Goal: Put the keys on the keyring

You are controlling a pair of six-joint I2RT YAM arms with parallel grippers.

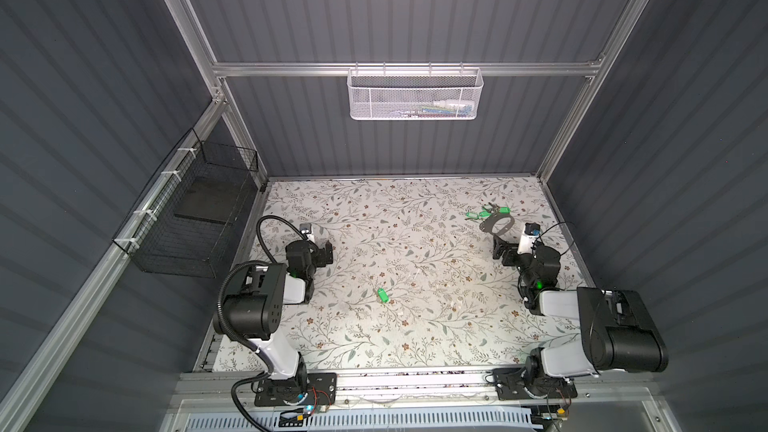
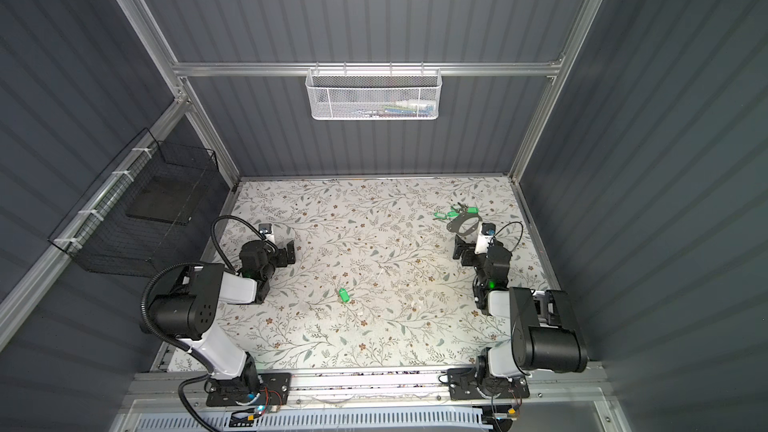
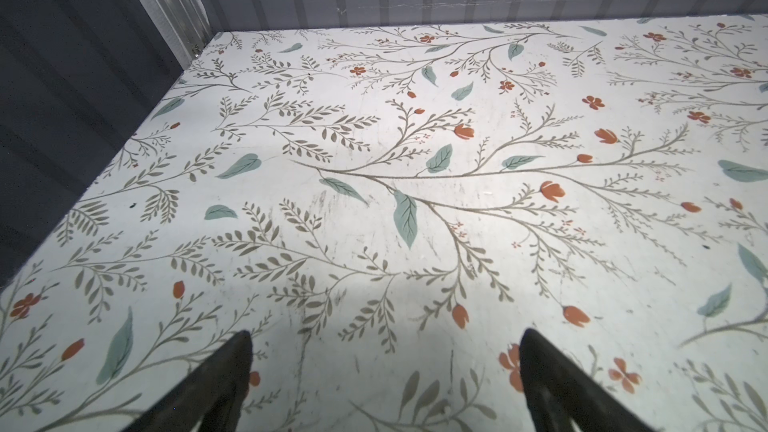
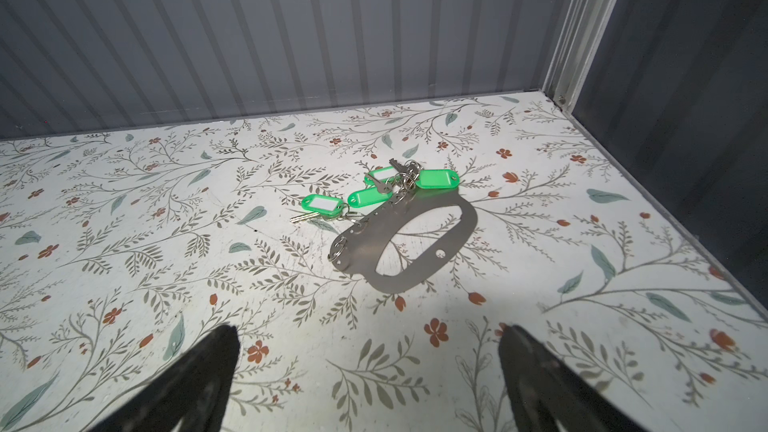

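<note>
A black wire basket on the left wall holds a dark flat slab. The left end effector is over the tabletop at left, jaws spread wide and empty. A white mesh basket hangs on the far wall; its contents are too blurred to name. One green key tag lies alone near the middle. At far right, four keys cluster against the flat grey keyring. The right end effector, just nearer, gapes empty.

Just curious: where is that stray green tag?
In both top views the stray green tag lies mid-table, left of the keyring and nearer the front.
</note>
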